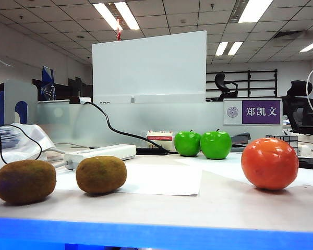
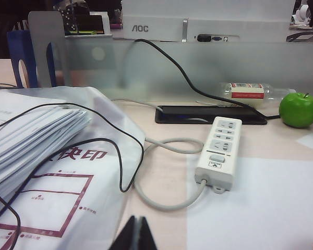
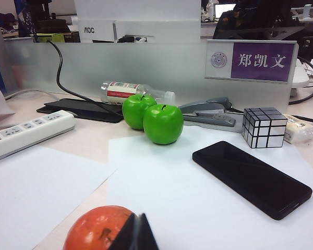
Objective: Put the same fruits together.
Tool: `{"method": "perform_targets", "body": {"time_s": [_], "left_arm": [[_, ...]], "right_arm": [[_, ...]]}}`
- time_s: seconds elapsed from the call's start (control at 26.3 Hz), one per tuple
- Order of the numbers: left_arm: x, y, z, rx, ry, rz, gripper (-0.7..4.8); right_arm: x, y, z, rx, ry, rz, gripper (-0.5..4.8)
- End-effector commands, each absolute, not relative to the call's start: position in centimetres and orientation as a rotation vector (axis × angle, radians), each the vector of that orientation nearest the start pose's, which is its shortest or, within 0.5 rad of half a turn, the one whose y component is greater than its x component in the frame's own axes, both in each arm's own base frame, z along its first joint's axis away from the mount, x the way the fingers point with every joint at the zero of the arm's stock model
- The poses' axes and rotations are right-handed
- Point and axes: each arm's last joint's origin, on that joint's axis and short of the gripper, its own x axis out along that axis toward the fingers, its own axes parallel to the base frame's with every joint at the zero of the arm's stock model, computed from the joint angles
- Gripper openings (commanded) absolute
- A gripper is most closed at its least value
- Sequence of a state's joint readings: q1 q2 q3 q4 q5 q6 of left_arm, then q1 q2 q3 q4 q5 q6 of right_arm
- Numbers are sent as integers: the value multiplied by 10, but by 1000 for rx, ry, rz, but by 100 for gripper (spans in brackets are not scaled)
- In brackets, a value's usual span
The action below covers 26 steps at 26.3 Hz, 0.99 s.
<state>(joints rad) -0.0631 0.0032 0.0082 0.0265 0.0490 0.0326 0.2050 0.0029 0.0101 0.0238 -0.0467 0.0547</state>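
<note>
Already the two kiwis (image 1: 62, 178) sit paired near the table's front and the two green apples (image 1: 202, 144) touch farther back, so both grippers, left gripper (image 2: 137, 234) and right gripper (image 3: 137, 233), hang closed and empty, the orange-red fruit (image 1: 269, 163) alone.

Only small bits of robot seen. Left gripper (image 2: 137, 234) shown as two flat black fingers, pressed side by side, coming to a pointed tip like a little tent. Thin line down the middle where they meet. Smooth, dark, a bit shiny. Right gripper (image 3: 136, 233) looks just the same: two black fingers tight together, pointed top, thin seam between. No screws, cables or marks to be made out on either.
</note>
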Motion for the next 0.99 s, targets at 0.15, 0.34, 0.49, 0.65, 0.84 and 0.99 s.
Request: {"method": "perform_targets", "body": {"time_s": [0.15,0.34,0.49,0.65,0.84,0.99], "left_arm": [[97,-7,170,33,-47,-110,-5],[97,-7,170,33,-47,-110,-5],[97,-7,170,33,-47,-110,-5],[97,-7,170,33,-47,-110,-5],[97,-7,170,33,-47,-110,-5],[97,-7,170,33,-48,-110,-5]], "right_arm": [[95,21,169,54,-32,250,1],[95,21,169,54,-32,250,1],[95,21,169,54,-32,250,1],[95,21,169,54,-32,250,1],[95,21,169,54,-31,246,1],[96,16,169,53,-31,202,1]]}}
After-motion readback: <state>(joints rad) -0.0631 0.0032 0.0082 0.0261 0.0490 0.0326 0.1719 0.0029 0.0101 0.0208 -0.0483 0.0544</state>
